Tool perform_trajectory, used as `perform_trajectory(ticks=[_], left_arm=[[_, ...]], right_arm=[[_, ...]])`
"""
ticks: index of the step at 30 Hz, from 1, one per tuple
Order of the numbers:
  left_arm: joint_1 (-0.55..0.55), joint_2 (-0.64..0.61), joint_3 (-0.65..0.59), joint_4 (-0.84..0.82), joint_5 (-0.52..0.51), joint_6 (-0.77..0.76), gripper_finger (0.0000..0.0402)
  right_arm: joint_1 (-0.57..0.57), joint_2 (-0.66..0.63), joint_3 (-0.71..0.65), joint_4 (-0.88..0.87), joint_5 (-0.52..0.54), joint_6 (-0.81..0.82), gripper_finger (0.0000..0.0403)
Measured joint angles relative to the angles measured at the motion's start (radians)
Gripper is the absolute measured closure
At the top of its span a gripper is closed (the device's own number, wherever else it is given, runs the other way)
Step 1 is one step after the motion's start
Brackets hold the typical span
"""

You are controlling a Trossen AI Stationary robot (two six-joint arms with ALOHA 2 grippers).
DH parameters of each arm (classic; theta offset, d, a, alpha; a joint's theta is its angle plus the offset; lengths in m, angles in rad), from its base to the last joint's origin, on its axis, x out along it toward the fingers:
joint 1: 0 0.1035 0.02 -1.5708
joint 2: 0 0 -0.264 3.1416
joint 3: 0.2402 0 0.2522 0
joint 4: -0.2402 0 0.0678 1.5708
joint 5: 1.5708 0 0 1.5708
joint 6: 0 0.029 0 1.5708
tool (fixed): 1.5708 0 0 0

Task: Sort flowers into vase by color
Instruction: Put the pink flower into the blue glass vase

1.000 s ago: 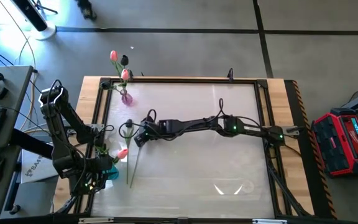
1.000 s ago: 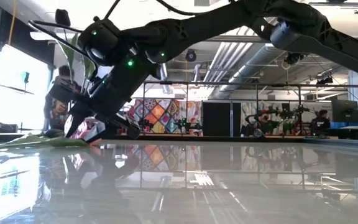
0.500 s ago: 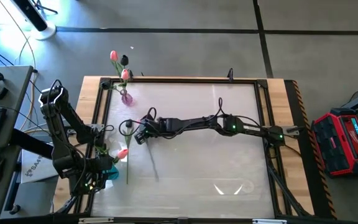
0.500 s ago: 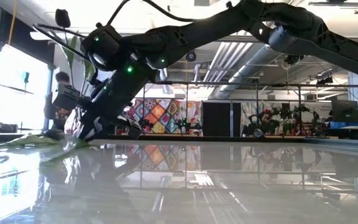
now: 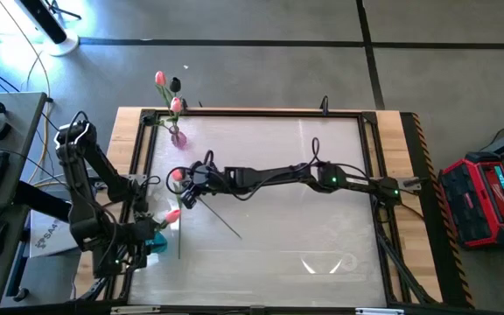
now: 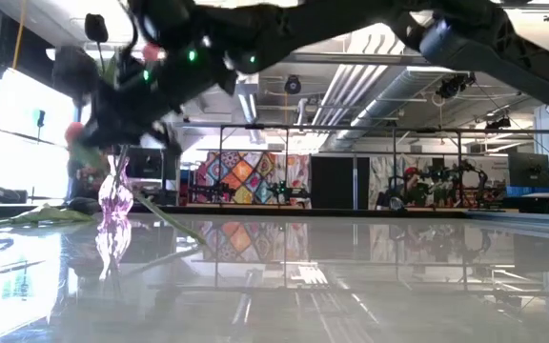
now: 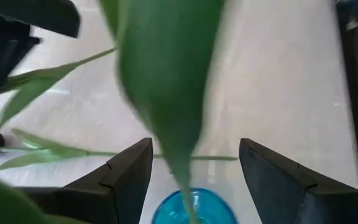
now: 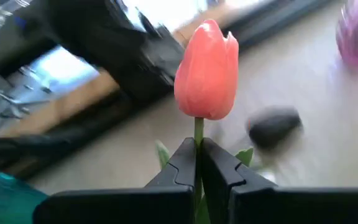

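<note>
The glossy white table [image 5: 278,210] sat inside its wooden frame. My right gripper [image 8: 199,163] was clamped on a pink tulip [image 8: 206,71] just under the head, lifted off the surface left of centre, its stem [image 5: 224,223] trailing back toward me and to the right. The purple vase [image 5: 178,136] with pink blooms stood beyond it, near the far-left corner; I judged the blue vase the target. The left gripper [image 7: 194,177] hovered spread wide over the blue vase [image 7: 194,207], holding nothing.
</note>
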Motion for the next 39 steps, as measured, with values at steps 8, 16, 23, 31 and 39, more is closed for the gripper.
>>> perform_trajectory(ticks=[8,16,23,31,39], left_arm=[[-0.043,-0.016,0.109,-0.106,-0.091,-0.025,0.0169],[-0.079,-0.015,0.058,-0.098,-0.04,-0.113,0.0167],[-0.097,-0.015,0.029,-0.096,0.068,-0.235,0.0129],[-0.094,-0.015,0.029,-0.083,0.227,-0.258,0.0092],[-0.094,-0.015,0.029,-0.082,0.55,-0.233,0.0092]], right_arm=[[0.016,-0.092,0.002,0.037,0.022,-0.125,0.0402],[0.037,-0.153,0.002,0.02,0.014,-0.215,0.0403],[0.055,-0.16,0.002,-0.038,0.027,-0.239,0.0403],[0.08,-0.162,0.002,-0.084,0.161,-0.277,0.0403],[0.159,-0.166,0.002,-0.24,0.387,-0.389,0.0403]])
